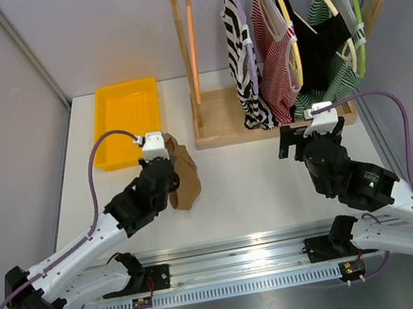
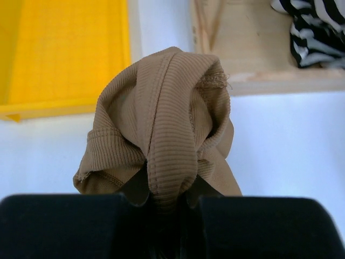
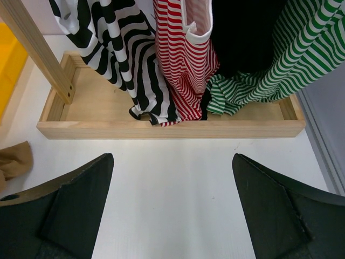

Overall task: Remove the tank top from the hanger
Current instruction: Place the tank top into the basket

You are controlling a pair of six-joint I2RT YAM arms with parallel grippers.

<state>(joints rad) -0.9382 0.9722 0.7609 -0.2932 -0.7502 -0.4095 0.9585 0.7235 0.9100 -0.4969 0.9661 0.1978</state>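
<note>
**Tank top**: brown ribbed cloth, off the rail and off any hanger. It is bunched into a long wad over the bench, between the yellow tray and the wooden rack. It touches neither.

**Left gripper**: nearly closed, pinching one narrow fold of the tank top. The rest of the cloth rises in front of the fingers.

**Right gripper**: spread fully wide and holding nothing. It faces the rack base, just short of the hanging striped tops.

**Risks (judgement):**
- The pinch takes a single fold, not the bulk, so a quick swing could let the ribbed cloth creep out and drop.
- From above, the loose near end looks low. I cannot tell whether it touches the bench. If it drags, friction would pull against the hold.
- If the tank top is carried toward the tray, a trailing end could catch the tray's rim and leave it draped half outside.
- If the right arm pushes forward, it could snag the hems piled in the rack base.

**Orientation:**
- From above, the long axis runs roughly near to far along the bench, leaning slightly right at the near end.
- The pinched part is toward the far end, and the free length trails back toward the arm bases.
- A stitched edge shows low on the left in the wrist view. I cannot tell which end carries the straps.
</note>
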